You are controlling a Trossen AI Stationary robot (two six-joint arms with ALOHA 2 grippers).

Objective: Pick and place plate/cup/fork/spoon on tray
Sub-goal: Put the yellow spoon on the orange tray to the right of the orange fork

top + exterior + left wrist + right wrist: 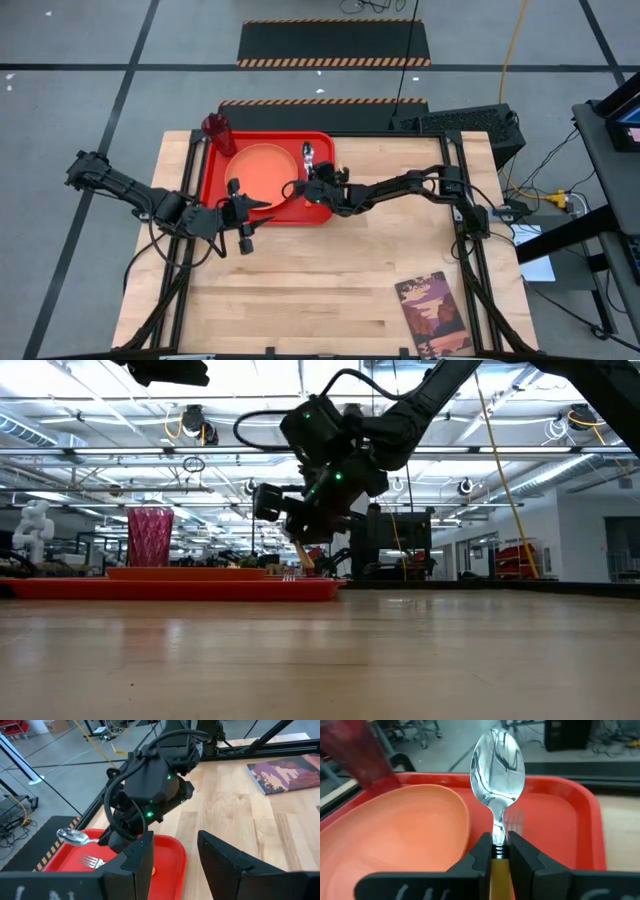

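The red tray [212, 185] lies at the table's far left. On it rest the orange plate [262, 170], the dark red cup [218, 130] upright at its far left corner, and the fork [93, 862] right of the plate. My right gripper [312, 186] is shut on the spoon [308, 153] above the tray's right part. My left gripper [248, 208] is open and empty over the tray's near edge; its fingers show in the left wrist view [175, 865]. My right gripper pinches the spoon's orange handle [499, 866] between its two fingers, just behind the metal neck. The fingers lie along the spoon, coming from the table's near right side. The silver bowl [498, 770] sticks out ahead toward the far edge, lifted clear above the tray.
A brownish printed book [435, 315] lies near the table's near right corner. Bare wood lies between the tray and the book. The cup [150, 537] stands taller than all else on the tray.
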